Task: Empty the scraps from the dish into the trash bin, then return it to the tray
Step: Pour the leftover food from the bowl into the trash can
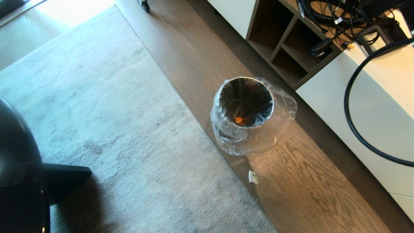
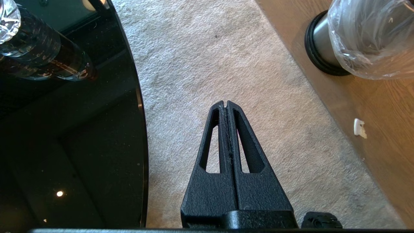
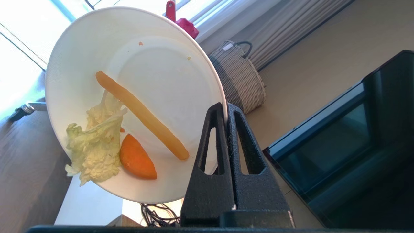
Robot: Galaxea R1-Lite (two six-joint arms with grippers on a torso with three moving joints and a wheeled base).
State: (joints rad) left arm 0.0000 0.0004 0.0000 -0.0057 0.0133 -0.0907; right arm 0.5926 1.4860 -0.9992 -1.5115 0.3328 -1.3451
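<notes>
From the head camera, the trash bin (image 1: 246, 103) stands on the wooden floor (image 1: 307, 181) just right of the grey carpet (image 1: 113, 129), its clear plastic liner (image 1: 284, 106) bunched around the outside and an orange bit (image 1: 239, 120) lying inside it; a small white scrap (image 1: 253, 177) lies on the floor nearer the robot, and neither arm shows here. In the left wrist view, the left gripper (image 2: 226, 104) hangs over the carpet beside the glossy black table top (image 2: 71, 155), its jaws pressed together on nothing. In the right wrist view, the right gripper (image 3: 225, 106) pinches the rim of the dish (image 3: 161, 64), which is steeply tilted. The scraps (image 3: 129, 136) cling to its inner surface: a pale yellow stick, an orange wedge and a leafy green piece.
</notes>
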